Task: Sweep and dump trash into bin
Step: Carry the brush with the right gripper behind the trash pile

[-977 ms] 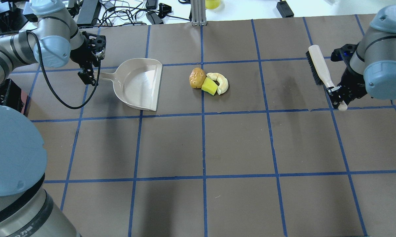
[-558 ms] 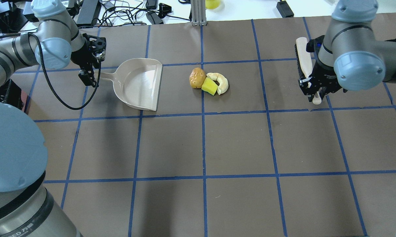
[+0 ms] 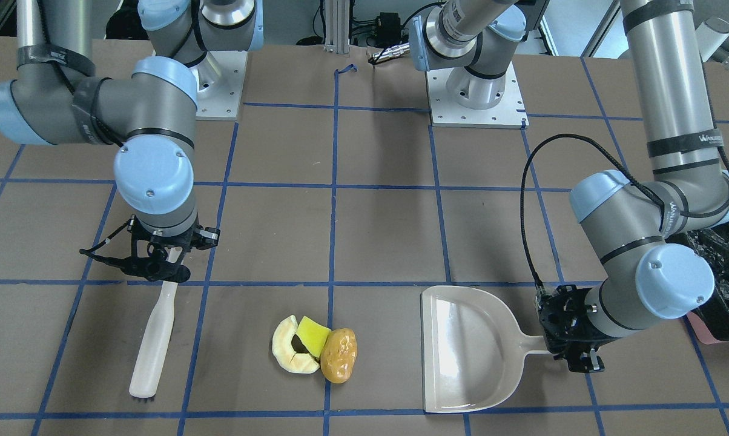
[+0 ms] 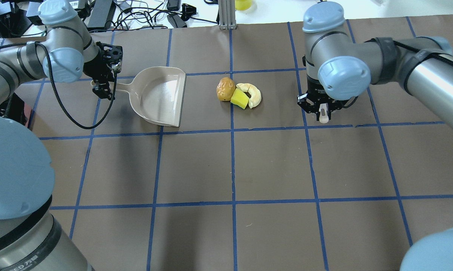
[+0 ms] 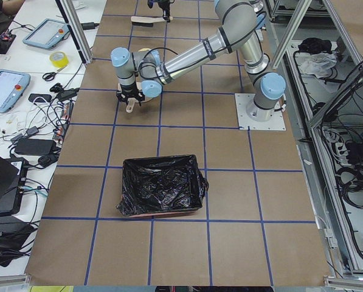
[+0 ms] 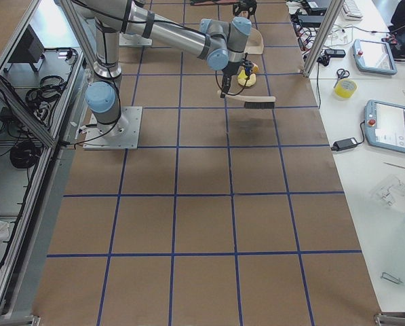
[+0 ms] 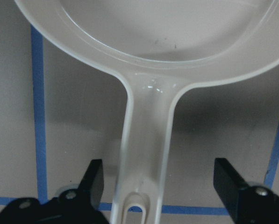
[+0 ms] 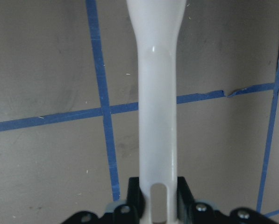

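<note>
The trash is lying in a tight cluster on the brown gridded bench (image 4: 271,162), a glossy golden-brown lump (image 4: 225,89) touching a yellow-green wedge (image 4: 239,98), which is leaning on a pale cream ring piece (image 4: 253,95). The cluster is sitting between the two arms. On its one side, the beige dustpan (image 4: 158,96) is resting flat, its open mouth facing the pieces but apart from them. The left tool (image 4: 103,90) is straddling the dustpan's handle with its fingers (image 7: 93,176) spread wide, not touching it on either side. On the other side of the trash, near but apart, the right tool (image 4: 321,110) is pinching the end of a white brush (image 3: 152,339), whose head is pointing away from the robot, alongside the pieces. Whether the bristles are touching the bench cannot be told. The bin (image 5: 160,185), lined with crinkled black plastic, is standing at the robot's left end of the bench, well apart from the trash and beyond the dustpan.
</note>
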Available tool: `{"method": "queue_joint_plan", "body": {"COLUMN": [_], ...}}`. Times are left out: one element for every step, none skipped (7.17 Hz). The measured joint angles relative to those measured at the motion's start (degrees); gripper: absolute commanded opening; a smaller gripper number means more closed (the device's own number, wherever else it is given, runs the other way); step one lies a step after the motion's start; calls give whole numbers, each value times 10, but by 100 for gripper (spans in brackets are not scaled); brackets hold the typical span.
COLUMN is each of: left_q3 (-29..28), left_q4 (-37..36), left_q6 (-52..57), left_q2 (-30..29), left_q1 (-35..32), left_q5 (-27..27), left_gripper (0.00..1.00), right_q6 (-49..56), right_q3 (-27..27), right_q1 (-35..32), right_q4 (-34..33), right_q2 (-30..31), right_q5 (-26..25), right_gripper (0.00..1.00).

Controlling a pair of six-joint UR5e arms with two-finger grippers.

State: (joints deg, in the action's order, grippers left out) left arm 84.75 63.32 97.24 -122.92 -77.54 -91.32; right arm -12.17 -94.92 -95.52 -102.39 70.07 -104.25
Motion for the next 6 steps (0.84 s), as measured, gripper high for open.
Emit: {"method": "queue_joint_plan", "body": {"left_q3": [0,0,-1,-1,-1,-2], "left_q4": [0,-1,-1,-1,-1,-1], "left_q6": [1,2,3,3,3,3], "left_q2": [0,1,2,3,4,5], "left_q1": [0,0,-1,-1,-2,-3], "left_q5": [0,-1,-7,-17,-22,-25], "left_gripper": [0,0,0,0,0,0], "right_q6": [-27,-53,-81,-105,-125,-146], "right_q3": [31,53,68,81,90,94], "right_q1": [-22,-41,-57,-71,-86,-99], "right_q4": [28,47,56,59,61,61], "right_q2": [-23,-44,-61,-75,-86,-93], "right_q5": [-6,-8,-7,-5,-4,-4], "right_gripper": [0,0,0,0,0,0]}}
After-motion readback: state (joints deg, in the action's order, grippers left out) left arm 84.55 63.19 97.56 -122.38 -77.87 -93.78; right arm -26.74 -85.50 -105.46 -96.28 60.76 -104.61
